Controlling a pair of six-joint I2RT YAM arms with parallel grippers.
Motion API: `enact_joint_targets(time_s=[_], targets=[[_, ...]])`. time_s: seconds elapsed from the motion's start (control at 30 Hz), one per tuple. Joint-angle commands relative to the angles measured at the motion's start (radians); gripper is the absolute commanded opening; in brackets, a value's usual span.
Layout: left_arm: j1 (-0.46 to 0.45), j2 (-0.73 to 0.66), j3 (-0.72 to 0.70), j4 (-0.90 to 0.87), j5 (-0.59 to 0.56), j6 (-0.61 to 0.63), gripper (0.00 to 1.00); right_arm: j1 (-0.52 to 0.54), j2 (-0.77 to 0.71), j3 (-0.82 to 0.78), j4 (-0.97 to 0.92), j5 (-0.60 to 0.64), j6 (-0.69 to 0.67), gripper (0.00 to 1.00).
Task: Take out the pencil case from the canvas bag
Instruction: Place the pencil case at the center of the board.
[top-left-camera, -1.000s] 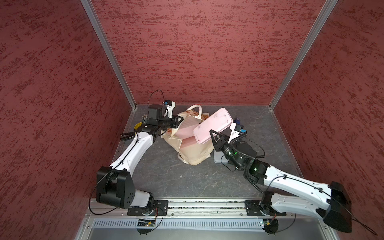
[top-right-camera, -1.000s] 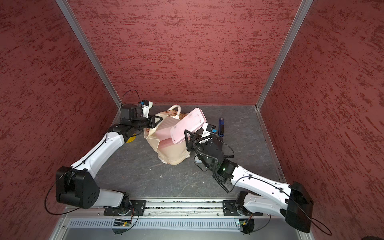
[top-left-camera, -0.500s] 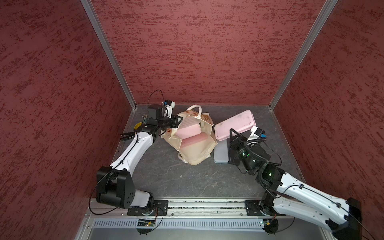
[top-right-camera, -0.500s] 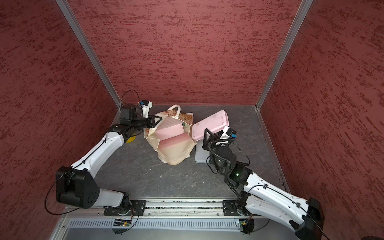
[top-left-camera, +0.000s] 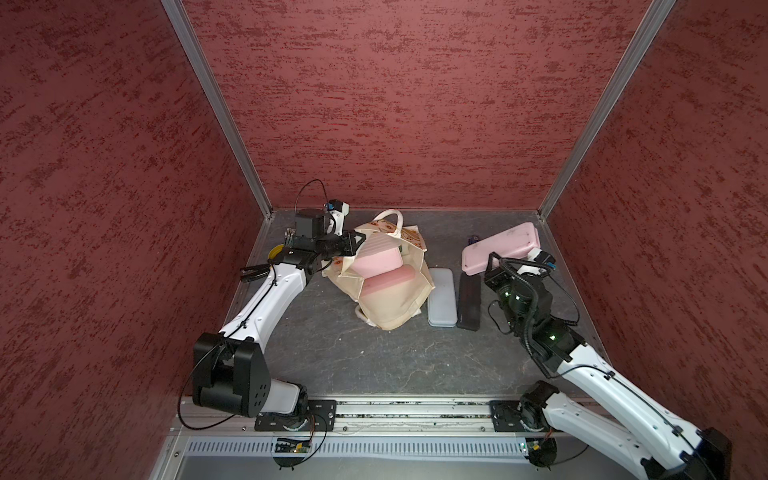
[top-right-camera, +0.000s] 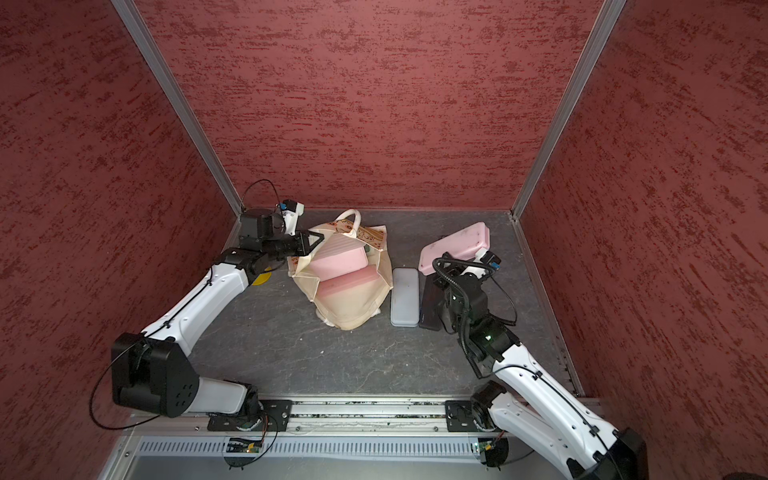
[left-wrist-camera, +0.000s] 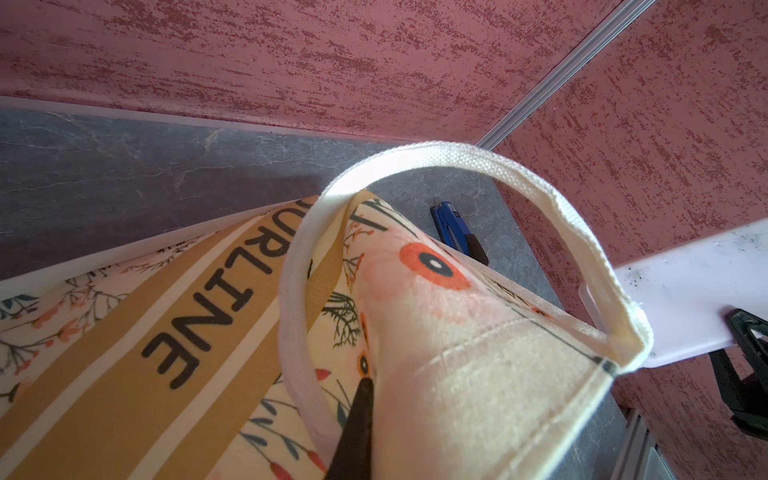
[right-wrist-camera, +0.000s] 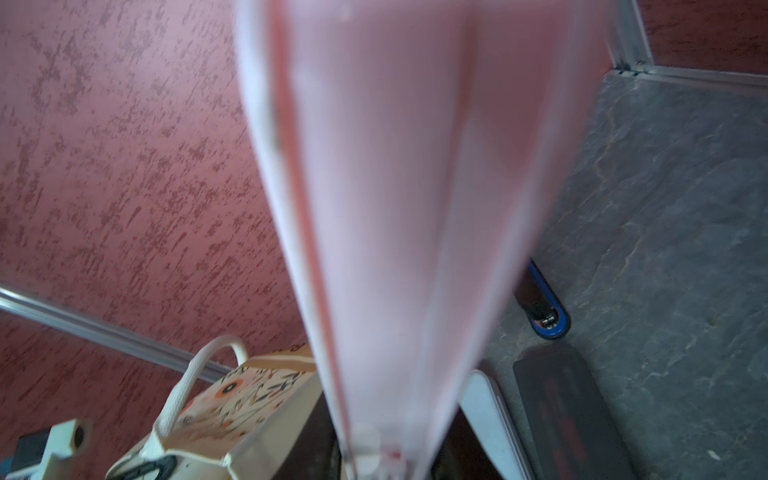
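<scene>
Right arm outstretched (pencil case clamped)

The canvas bag stripe reads "URLINE".

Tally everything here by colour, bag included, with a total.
Cream: 1 (floral canvas bag)
Pink: 3 (flat pink plastic case held up; ribbed pink box and rounded pink pouch in the bag)
Grey: 1 (flat pale-grey case)
Black: 1 (flat black case)
Blue: 1 (small blue stapler-like item)
Yellow: 1 (round yellow item, partly hidden)
Total: 8
</scene>
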Motion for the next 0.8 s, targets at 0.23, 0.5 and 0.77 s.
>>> enact_joint_targets(time_s=[0.23, 0.5, 0.77], targets=[[0.011, -0.002, -0.016, 0.023, -0.01, -0.009, 0.0, -0.31, -0.013, -0.041, -0.022, -0.286, 0.016, 0.19], [0.012, -0.005, -0.016, 0.029, -0.001, -0.014, 0.0, -0.494, -0.019, -0.154, 0.03, -0.41, 0.077, 0.2], [0.012, -0.003, -0.018, 0.026, -0.007, -0.011, 0.0, -0.633, 0.006, -0.254, 0.118, -0.512, 0.114, 0.2]])
